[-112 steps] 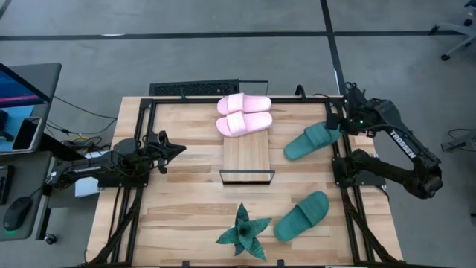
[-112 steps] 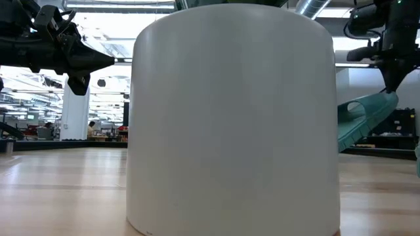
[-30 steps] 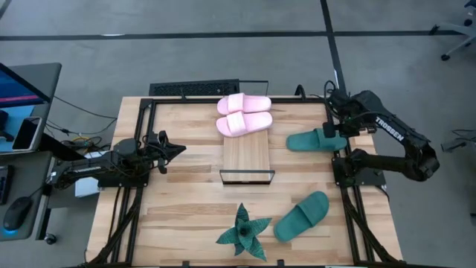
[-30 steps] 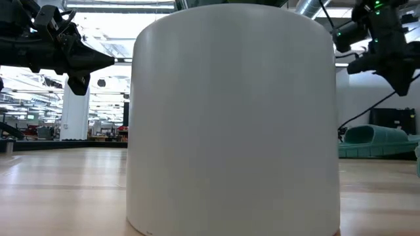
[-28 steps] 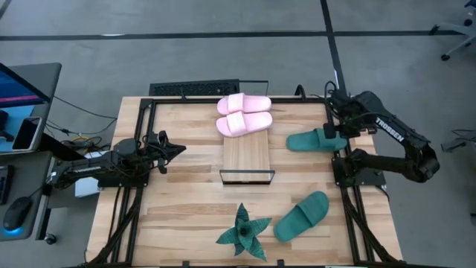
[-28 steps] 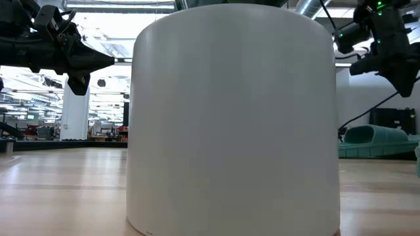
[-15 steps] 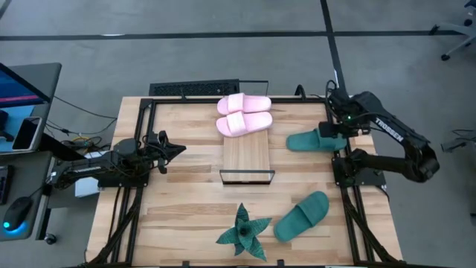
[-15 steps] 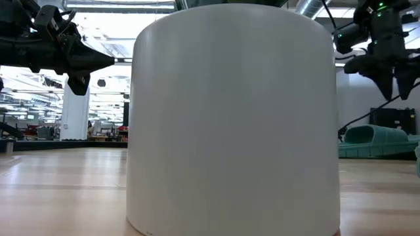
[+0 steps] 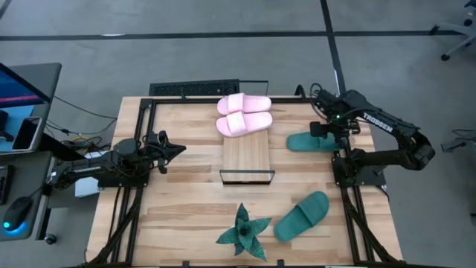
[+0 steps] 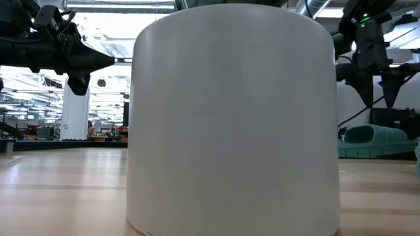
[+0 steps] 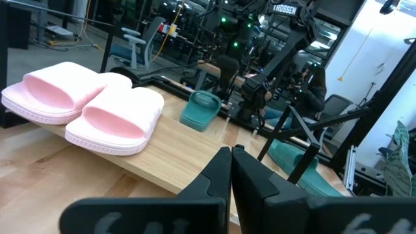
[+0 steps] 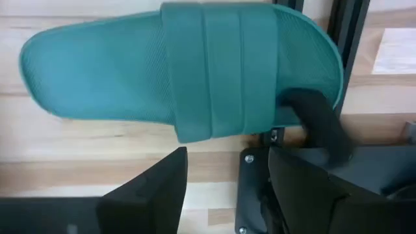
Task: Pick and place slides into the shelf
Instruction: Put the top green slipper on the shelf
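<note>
Listing outward from the shelf (image 9: pixel 247 155), a long light-wood slatted board in a thin black metal frame:

1. Two pale pink soft slip-on slides (image 9: pixel 243 114), side by side across the shelf's far end, touching one another; we judge these already placed.
2. One teal green slide with a wide ribbed strap (image 9: pixel 310 141), flat on the tabletop to the right of the shelf, its toe end at the black table frame (image 9: pixel 343 152). We read it as set down sole-flat so it can be gripped afresh.
3. A second teal green slide (image 9: pixel 303 214), right of the shelf's near end, well apart from it, untouched.
4. One spiky green star-shaped plant (image 9: pixel 242 231), in front of the shelf's near end; no part of the task.
5. Right gripper (image 9: pixel 324 127), hanging over item 2's toe end, fingers spread with nothing between them; the slide lies clear below.
6. Left gripper (image 9: pixel 176 149), waiting well left of the shelf, fingers pressed together, empty.
7. One tall white cylinder (image 10: pixel 233 118), close to the low camera, hiding most of the shelf from that side.

We count two slides shelved, two outstanding.
</note>
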